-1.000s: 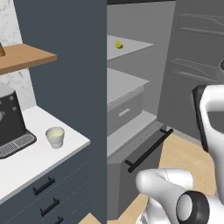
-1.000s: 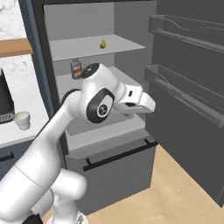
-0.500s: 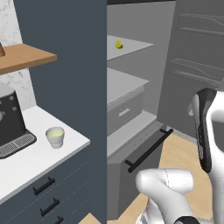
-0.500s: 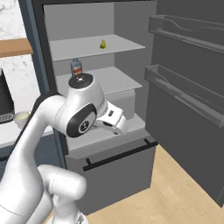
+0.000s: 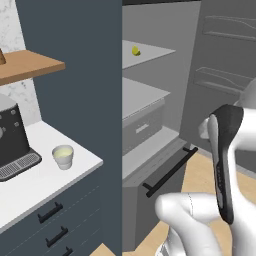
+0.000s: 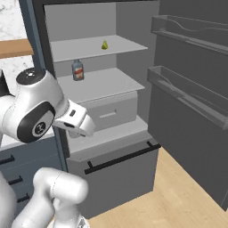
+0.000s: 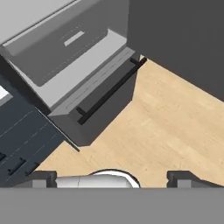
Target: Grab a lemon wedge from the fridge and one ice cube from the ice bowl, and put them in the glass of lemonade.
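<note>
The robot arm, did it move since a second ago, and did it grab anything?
The arm swung left and lower in the right base view, so its hand now looks down at the fridge's bottom drawer and the floor. Its gripper is open and holds nothing. The lemon wedge, bottle and glass of lemonade stayed put.

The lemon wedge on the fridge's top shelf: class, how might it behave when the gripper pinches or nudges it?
The lemon wedge looks tiny, so probably light and easily knocked aside. Its tapered shape may slip from flat fingers. It sits alone on a smooth shelf, so a nudge would likely slide it.
</note>
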